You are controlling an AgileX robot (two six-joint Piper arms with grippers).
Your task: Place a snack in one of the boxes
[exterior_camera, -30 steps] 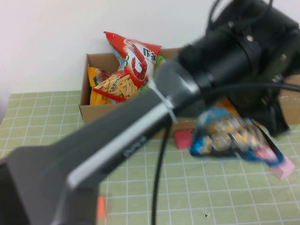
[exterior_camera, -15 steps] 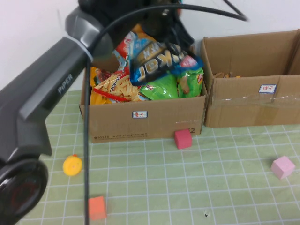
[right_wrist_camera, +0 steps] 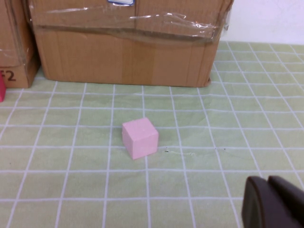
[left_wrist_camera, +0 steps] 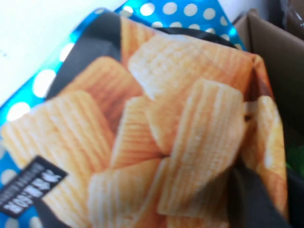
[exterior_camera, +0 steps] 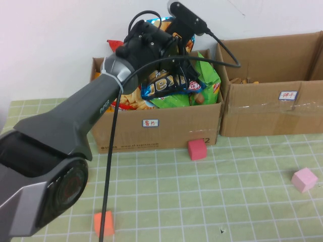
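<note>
Two brown cardboard boxes stand at the back: the left box (exterior_camera: 166,132) full of snack bags, and the taped right box (exterior_camera: 262,118), which also shows in the right wrist view (right_wrist_camera: 128,57). My left gripper (exterior_camera: 162,56) reaches over the left box and is opening to let go of a blue and black chip bag (exterior_camera: 166,83), which rests on top of the other snacks there. In the left wrist view this bag (left_wrist_camera: 142,133) fills the picture. My right gripper (right_wrist_camera: 268,202) is shut and empty, well above the mat in front of the right box; it does not show in the high view.
A green snack bag (exterior_camera: 208,75) and a red one (exterior_camera: 126,100) lie in the left box. A red cube (exterior_camera: 197,149), a pink cube (exterior_camera: 305,179) and an orange cube (exterior_camera: 103,223) sit on the green grid mat. The pink cube also shows in the right wrist view (right_wrist_camera: 139,137).
My left arm has swung from the right side to the left box with the chip bag and lowered it onto the snacks inside. The cubes have not moved.
</note>
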